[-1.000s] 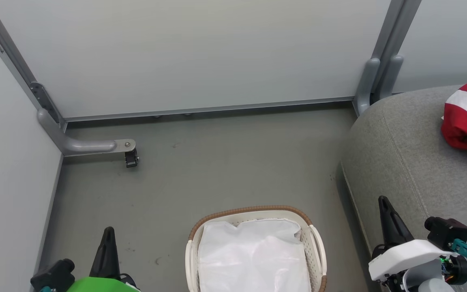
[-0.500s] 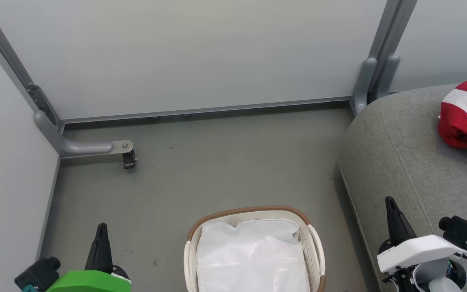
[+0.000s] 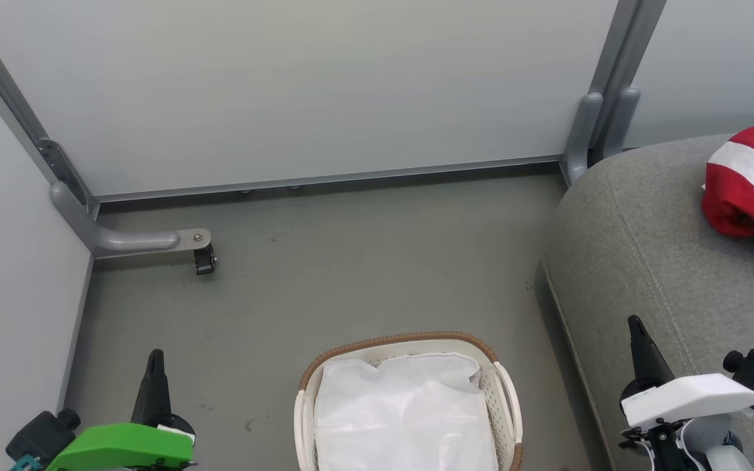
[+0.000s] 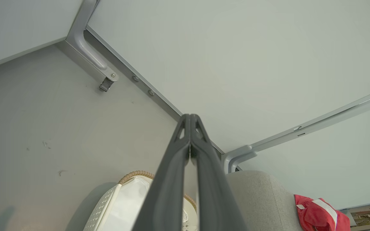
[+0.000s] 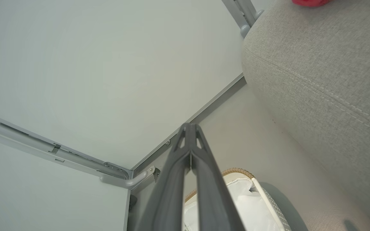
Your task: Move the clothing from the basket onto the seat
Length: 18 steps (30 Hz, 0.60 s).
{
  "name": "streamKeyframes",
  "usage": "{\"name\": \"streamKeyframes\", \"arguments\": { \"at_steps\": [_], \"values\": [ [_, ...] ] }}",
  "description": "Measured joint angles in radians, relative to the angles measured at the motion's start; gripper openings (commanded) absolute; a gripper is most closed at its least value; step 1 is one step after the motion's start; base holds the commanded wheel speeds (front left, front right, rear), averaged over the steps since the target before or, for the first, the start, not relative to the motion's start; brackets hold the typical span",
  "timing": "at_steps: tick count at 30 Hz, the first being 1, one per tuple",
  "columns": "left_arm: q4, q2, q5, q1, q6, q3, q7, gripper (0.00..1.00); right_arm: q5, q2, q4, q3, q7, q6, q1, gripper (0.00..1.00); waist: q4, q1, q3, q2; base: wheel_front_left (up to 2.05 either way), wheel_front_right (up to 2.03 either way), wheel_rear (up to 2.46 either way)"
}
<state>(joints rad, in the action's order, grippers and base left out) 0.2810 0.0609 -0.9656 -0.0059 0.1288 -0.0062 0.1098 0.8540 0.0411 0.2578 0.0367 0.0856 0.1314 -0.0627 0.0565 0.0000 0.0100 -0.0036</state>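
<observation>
- Both tools are closed and empty: the left gripper (image 3: 154, 366) hangs over the floor (image 3: 351, 261) left of the basket (image 3: 403, 339), its 2 fingers pressed tip to tip; the right gripper (image 3: 636, 330) is pinched together likewise, over the front edge of the seat (image 3: 639, 248).
- The clothing (image 3: 747, 186) (a red bundle with a white stripe) lies on the seat, well apart from the basket; part of it runs past the right edge of the head view.
- Inside the basket lies the white liner sheet (image 3: 403, 412); no red shows above it, though whether anything sits beneath it cannot be told.
- Judgement: the transfer looks finished or nearly so; the step in hand is a check.
- To do it well: look along the liner's folds and the basket's near end, which the frame cuts off, before calling it done; if a garment turns up, open wide, come straight down on red cloth alone and leave the liner; otherwise hold both arms clear of rim and cushion.
</observation>
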Motion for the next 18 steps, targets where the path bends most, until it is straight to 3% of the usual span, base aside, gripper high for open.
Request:
{"name": "streamKeyframes", "arguments": {
  "at_steps": [18],
  "values": [
    [-0.012,0.004,-0.189,-0.026,0.0,0.023,-0.054,0.0,0.213,0.001,-0.004,0.022,-0.057,0.0,-0.011,0.0,-0.012,0.0,-0.001,0.0,0.0,0.0,0.0]
  ]
}}
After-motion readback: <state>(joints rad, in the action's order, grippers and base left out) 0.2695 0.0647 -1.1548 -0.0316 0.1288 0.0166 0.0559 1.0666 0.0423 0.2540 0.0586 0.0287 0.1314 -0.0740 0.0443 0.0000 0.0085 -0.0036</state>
